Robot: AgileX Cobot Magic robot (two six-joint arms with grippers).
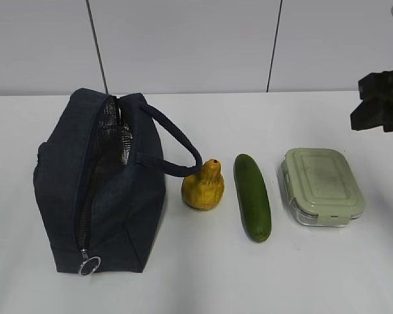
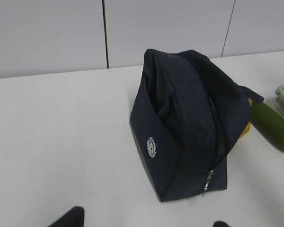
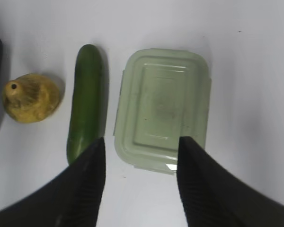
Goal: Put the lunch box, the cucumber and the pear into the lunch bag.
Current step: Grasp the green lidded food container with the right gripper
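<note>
The right gripper (image 3: 141, 144) hangs above the near end of the box (image 3: 162, 109), its dark jaws apart, holding nothing and touching nothing; one finger (image 3: 87, 182) sits toward the cucumber side, the other over the box's near edge. Only two dark tips of the left gripper (image 2: 144, 220) show at the bottom of its wrist view, well apart, gripping nothing, with bare worktop between them.

In the exterior view four things lie in a row on the white worktop (image 1: 203, 275): the bag (image 1: 101, 186) at left, then the pear (image 1: 204, 186), the cucumber (image 1: 252, 196) and the box at right. The cucumber's long axis runs from the far side to the near side, roughly parallel to the box's long sides. The pear's neck points up and slightly away. The bag lies with its zipper open, foil lining showing, ring pull (image 1: 89, 265) at the near end and handle (image 1: 177, 147) arching toward the pear. Pale wall panels with dark seams stand behind.
</note>
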